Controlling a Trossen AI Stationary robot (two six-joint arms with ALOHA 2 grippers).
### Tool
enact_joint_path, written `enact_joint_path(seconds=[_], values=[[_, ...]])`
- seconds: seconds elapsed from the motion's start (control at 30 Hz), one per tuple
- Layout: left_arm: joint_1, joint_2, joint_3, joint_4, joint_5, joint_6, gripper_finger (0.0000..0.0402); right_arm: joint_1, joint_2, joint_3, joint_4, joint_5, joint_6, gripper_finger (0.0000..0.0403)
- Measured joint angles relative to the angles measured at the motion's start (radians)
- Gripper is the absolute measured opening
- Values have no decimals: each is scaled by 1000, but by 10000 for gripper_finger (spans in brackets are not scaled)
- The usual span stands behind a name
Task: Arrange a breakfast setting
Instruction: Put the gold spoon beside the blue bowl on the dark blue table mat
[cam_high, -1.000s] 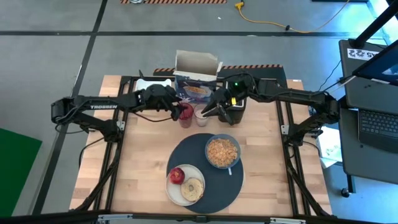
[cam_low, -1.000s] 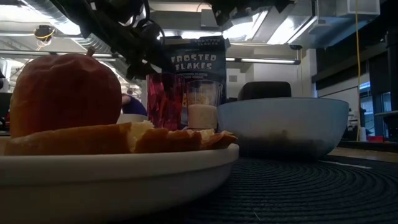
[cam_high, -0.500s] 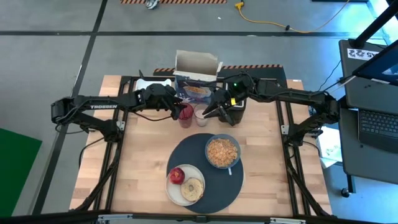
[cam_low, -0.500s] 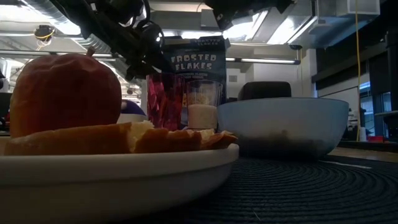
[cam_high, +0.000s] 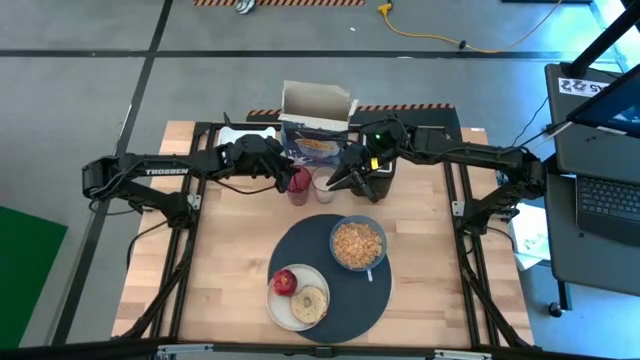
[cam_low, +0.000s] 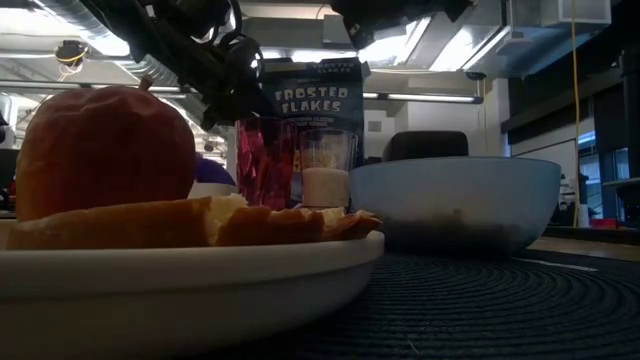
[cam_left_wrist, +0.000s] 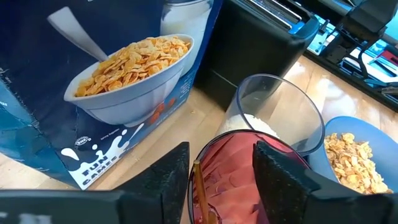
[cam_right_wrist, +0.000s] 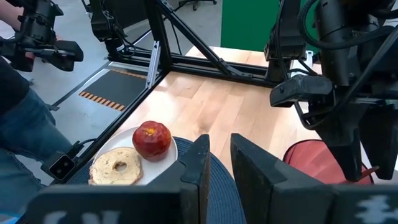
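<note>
Both grippers at the two glasses by the cereal box; setting itself looks laid out.

Left gripper straddles the rim of the red glass, fingers apart on either side of it, not clamped, probably lining up a grasp. Right gripper hangs over the clear glass holding something white like milk; its fingers stand slightly apart with nothing between them. Placemat sits at the table's near middle: bowl of cereal flakes on its far-right part, plate on its left edge with apple and toasted round. Spoon not made out. Cereal box reads "FROSTED FLAKES"; left wrist view shows "FUN GAMES" on it. Left arm is lettered "TROSSEN".
</note>
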Motion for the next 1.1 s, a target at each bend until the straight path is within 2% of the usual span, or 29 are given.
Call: enact_joint_path(seconds=[0.43,1.1], values=[[0,0,0,-1,0,1,123,0,0,0,-1,0,0,67],[0,0,0,-2,0,-21,28,0,1,0,-3,0,0,67]])
